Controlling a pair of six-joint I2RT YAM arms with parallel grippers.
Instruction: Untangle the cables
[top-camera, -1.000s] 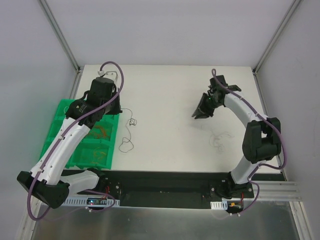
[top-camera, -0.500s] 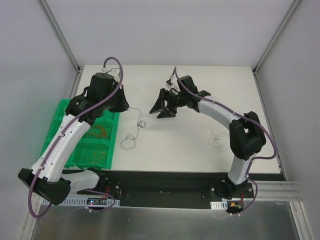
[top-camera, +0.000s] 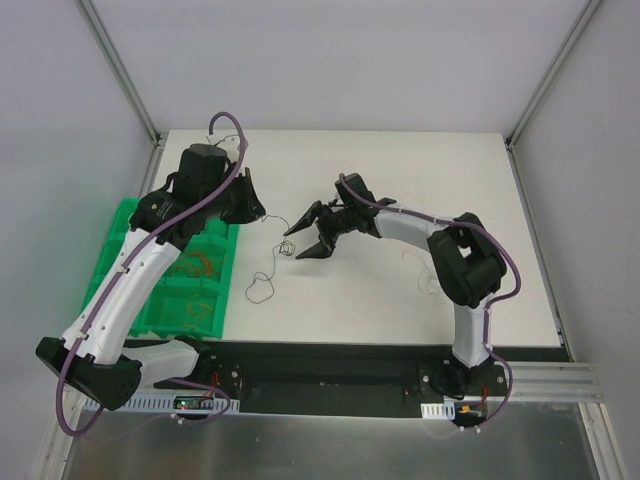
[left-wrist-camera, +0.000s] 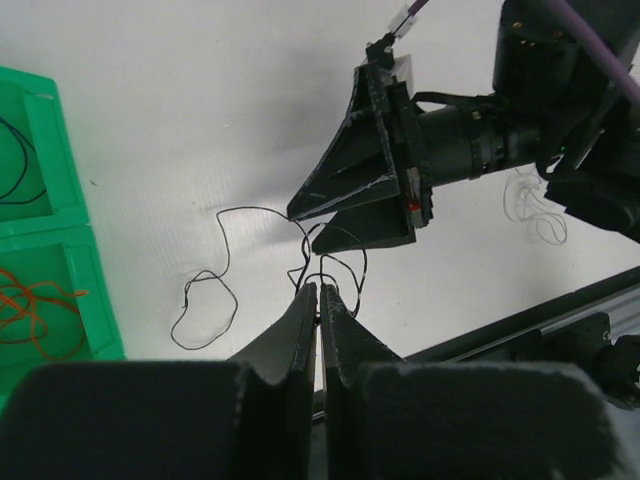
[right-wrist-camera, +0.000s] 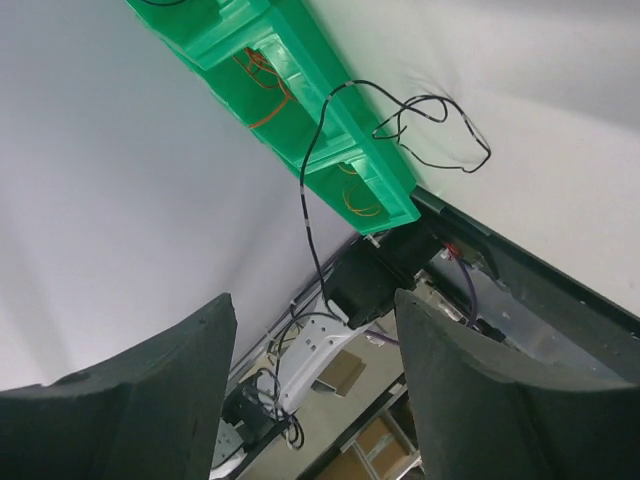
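Note:
A thin black cable (top-camera: 262, 288) lies in loops on the white table, with a small knot (top-camera: 285, 246) near its upper end. My left gripper (top-camera: 257, 212) is shut on that upper end; in the left wrist view its tips (left-wrist-camera: 318, 296) pinch the black strands (left-wrist-camera: 206, 300). My right gripper (top-camera: 301, 235) is open, its jaws wide apart, just right of the knot. The right wrist view shows the open gripper (right-wrist-camera: 310, 300) with the black cable (right-wrist-camera: 432, 128) beyond it. A white cable (top-camera: 431, 277) lies alone at the right and also shows in the left wrist view (left-wrist-camera: 534, 206).
A green compartment bin (top-camera: 130, 262) stands at the table's left edge, with orange cables (left-wrist-camera: 32, 305) and a black one (left-wrist-camera: 14, 172) in it. It also shows in the right wrist view (right-wrist-camera: 335, 120). The black base rail (top-camera: 330, 375) runs along the near edge.
My right arm has swung left across the table, from the right side to the black cable's knot, jaws open. My left gripper has shifted slightly right, drawing the black cable with it.

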